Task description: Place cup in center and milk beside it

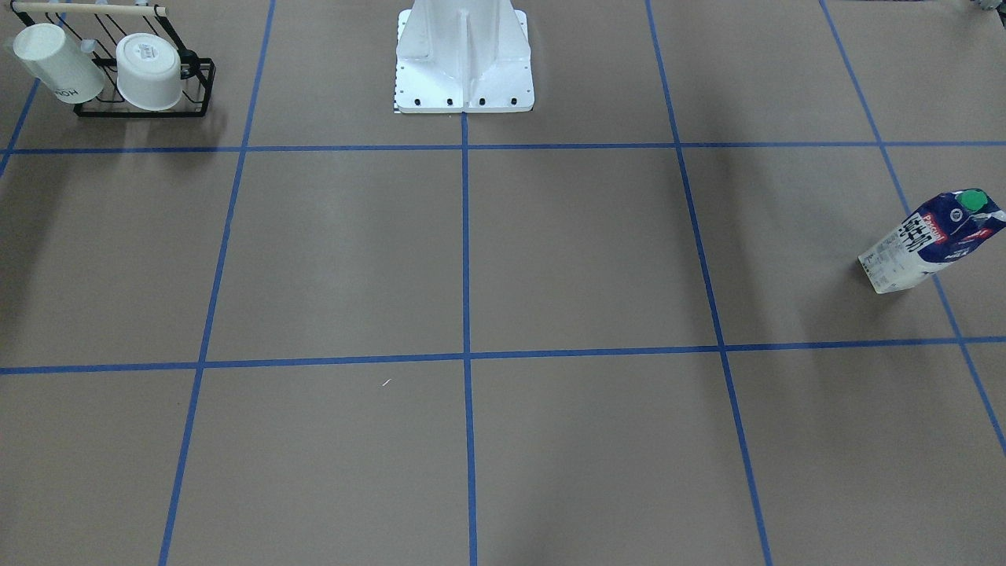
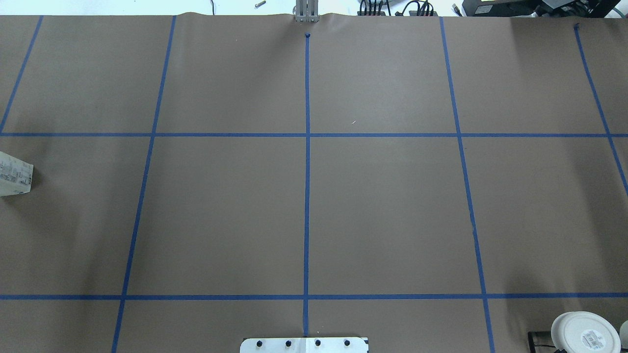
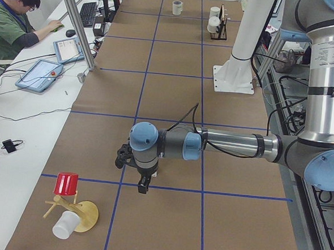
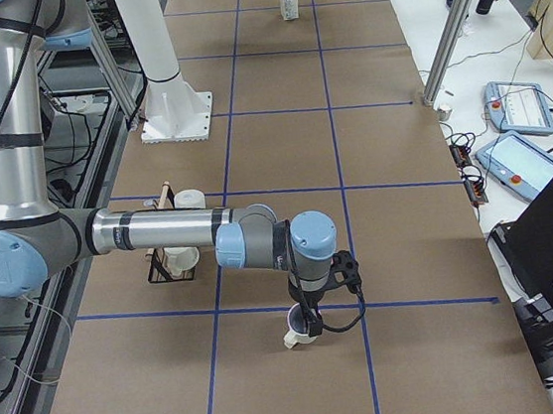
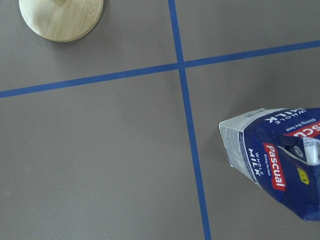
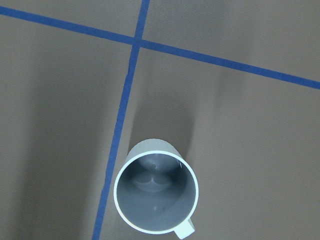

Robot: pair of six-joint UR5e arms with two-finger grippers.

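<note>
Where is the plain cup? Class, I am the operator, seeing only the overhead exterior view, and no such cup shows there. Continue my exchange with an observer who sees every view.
Observer: In the exterior right view the cup stands on the table beneath the wrist of the right arm.
Operator: Is it upright?
Observer: Yes; the right wrist view shows it mouth up, close beside a blue tape line.
Operator: And the carton at my left edge?
Observer: The front-facing view shows the milk standing with its green cap on.

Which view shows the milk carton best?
Exterior front-facing: the milk carton stands whole, cap and label visible. Left wrist crops it; overhead catches one edge; exterior right shows it tiny; right wrist misses it.
</note>
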